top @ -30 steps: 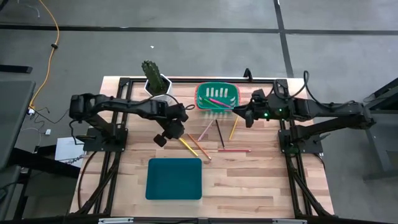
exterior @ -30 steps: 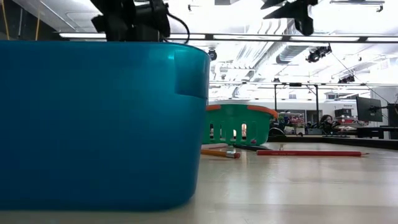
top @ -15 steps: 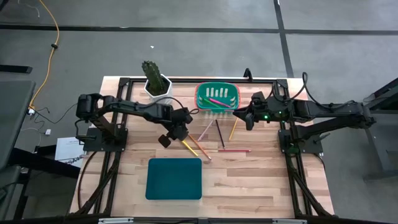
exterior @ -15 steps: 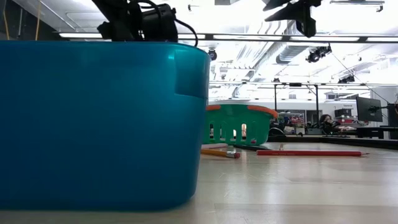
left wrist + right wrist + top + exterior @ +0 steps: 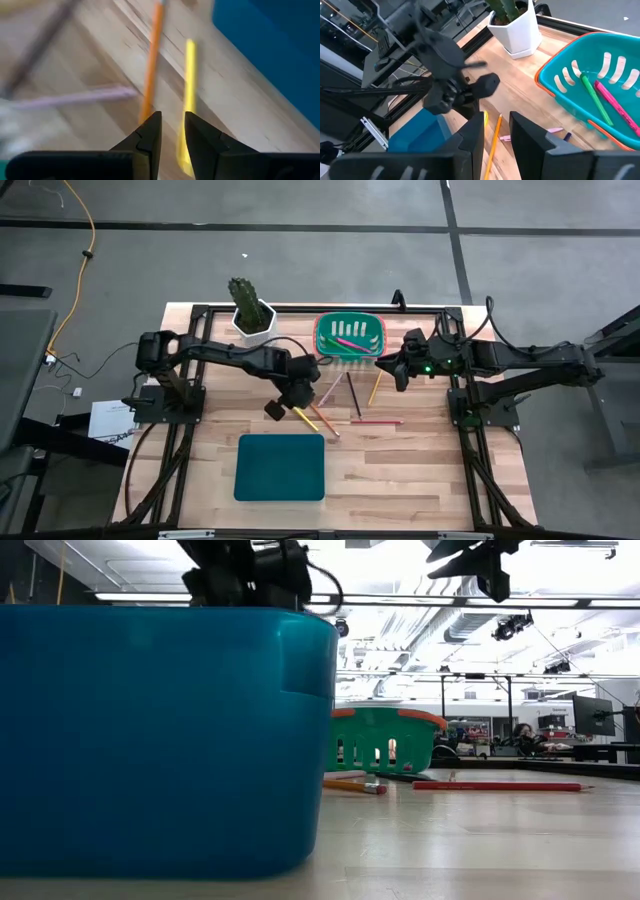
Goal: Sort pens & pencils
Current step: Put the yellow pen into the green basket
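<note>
Several thin pencils lie flat and scattered on the wood: an orange pencil [image 5: 150, 65] and a yellow pencil [image 5: 189, 90] just past my left gripper [image 5: 172, 120], a red pencil [image 5: 376, 421] and a dark pencil [image 5: 352, 395] farther right. My left gripper [image 5: 292, 393] hovers over their left end, pointing down, narrowly open and empty. A pink pen [image 5: 615, 102] and a green pen [image 5: 592, 97] lie in the green basket [image 5: 348, 335]. My right gripper [image 5: 397, 372] waits in the air right of the basket, narrowly open and empty.
A blue bin [image 5: 280, 467] stands near the table's near edge, just beside the left gripper's pencils, and fills the low view's left [image 5: 160, 740]. A potted cactus [image 5: 250, 310] stands at the far edge, left of the basket. Bare wood lies right of the bin.
My left gripper has swung toward the table's right and a little toward the near edge, closing in on the orange and yellow pencils. The pencils, pens and my right arm have stayed put.
</note>
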Robot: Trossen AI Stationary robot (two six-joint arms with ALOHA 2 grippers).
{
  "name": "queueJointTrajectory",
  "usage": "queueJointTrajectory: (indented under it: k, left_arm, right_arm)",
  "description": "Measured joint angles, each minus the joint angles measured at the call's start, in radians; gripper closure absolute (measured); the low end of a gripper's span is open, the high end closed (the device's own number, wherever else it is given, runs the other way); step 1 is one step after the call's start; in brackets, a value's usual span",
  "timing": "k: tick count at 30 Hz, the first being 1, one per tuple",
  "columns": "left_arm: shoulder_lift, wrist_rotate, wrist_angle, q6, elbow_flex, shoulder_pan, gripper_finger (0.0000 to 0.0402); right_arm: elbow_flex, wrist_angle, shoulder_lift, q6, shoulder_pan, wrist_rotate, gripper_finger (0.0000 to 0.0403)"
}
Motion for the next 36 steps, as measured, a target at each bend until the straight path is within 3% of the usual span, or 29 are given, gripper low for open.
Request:
queueJointTrajectory:
  k: [15,20,36]
  left_arm:
    - [0.07,0.02,-0.046,-0.047,0.043,-0.039,0.033]
    - [0.07,-0.047,-0.047,-0.088,0.043,-0.039,0.033]
    - [0.068,-0.061,-0.069,-0.108,0.043,-0.039,0.033]
  right_arm:
    - [0.0,-0.033,0.0,-0.025,0.0,-0.024,0.032]
    - [0.0,-0.042,0.0,-0.026,0.0,-0.024,0.032]
    - [0.001,-0.048,0.0,-0.045,0.0,-0.024,0.032]
